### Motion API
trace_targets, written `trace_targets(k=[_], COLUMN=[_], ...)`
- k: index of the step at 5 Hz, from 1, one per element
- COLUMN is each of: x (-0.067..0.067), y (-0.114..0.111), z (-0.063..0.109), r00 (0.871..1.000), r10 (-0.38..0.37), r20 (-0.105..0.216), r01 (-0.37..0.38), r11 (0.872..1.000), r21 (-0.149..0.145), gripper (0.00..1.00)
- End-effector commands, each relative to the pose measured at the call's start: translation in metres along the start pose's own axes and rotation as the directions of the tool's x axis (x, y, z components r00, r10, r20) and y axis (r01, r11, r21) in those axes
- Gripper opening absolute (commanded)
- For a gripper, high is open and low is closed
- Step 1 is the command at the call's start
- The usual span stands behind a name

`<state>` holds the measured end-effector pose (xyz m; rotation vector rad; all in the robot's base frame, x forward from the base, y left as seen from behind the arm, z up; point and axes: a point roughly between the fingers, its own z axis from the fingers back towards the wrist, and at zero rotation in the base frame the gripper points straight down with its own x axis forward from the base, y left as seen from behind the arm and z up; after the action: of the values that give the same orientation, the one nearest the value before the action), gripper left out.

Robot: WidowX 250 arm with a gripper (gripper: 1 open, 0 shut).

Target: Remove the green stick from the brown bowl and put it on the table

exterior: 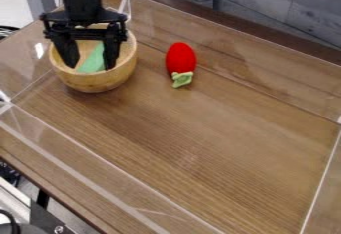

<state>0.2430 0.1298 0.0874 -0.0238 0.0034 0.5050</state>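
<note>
The light-green stick (92, 59) lies inside the round brown bowl (100, 80) at the table's far left. My black gripper (88, 51) hangs directly over the bowl, open, with one finger on each side of the stick. Nothing is held between the fingers, and whether they touch the stick cannot be told. The fingers hide part of the stick and the bowl's rim. The wood-grain table (200, 138) stretches out to the right and toward the front.
A red strawberry toy (180, 61) with a green leaf lies right of the bowl. Low clear acrylic walls (160, 183) edge the table on all sides.
</note>
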Motion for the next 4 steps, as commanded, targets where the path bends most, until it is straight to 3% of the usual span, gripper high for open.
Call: trace_targets(k=[1,3,4], x=[0.019,0.048,0.059], y=[0.003,0.016,0.027], z=[-0.003,-0.022,-0.027], r00=[0.998,0.997,0.998], r10=[0.018,-0.032,-0.038], r20=[0.055,0.070,0.059], r01=[-0.018,0.030,0.035], r11=[1.000,0.999,0.998], r21=[0.005,0.031,0.046], gripper=[1.00,1.00,1.00])
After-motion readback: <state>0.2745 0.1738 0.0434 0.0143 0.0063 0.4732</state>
